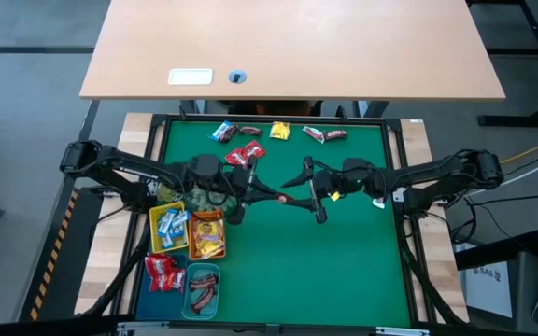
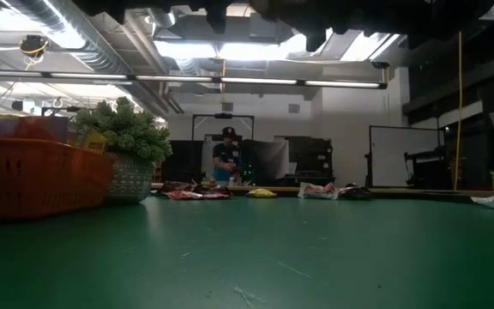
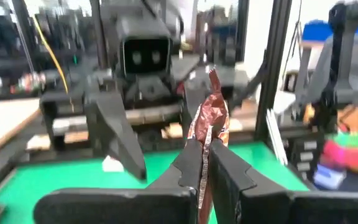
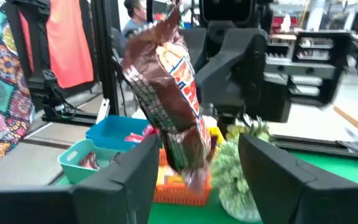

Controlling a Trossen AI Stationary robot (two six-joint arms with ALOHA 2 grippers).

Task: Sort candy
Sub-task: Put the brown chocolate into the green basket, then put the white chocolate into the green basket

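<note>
Held item: we see a dark brown crinkled foil candy bar (image 3: pixel 209 118) in mid-air over the centre of the green mat, between both arms.
Left gripper (image 3: pixel 205 163): clenched on the bar's lower end, fingers pinched flat against the foil.
Right gripper (image 4: pixel 197 163): fingers spread, standing either side of the bar (image 4: pixel 169 93) with a gap showing at each side; released.
Long axis: the bar stands roughly upright out of the left fingers.
Nearer arm: the left, which carries it.
Governing relation: in the high view the teal plastic tray (image 1: pixel 203 288) holding other brown bars lies at the mat's near-left corner, on the left arm's side.
Farther off: unsorted candy (image 1: pixel 249 150) lies near the far edge.
</note>
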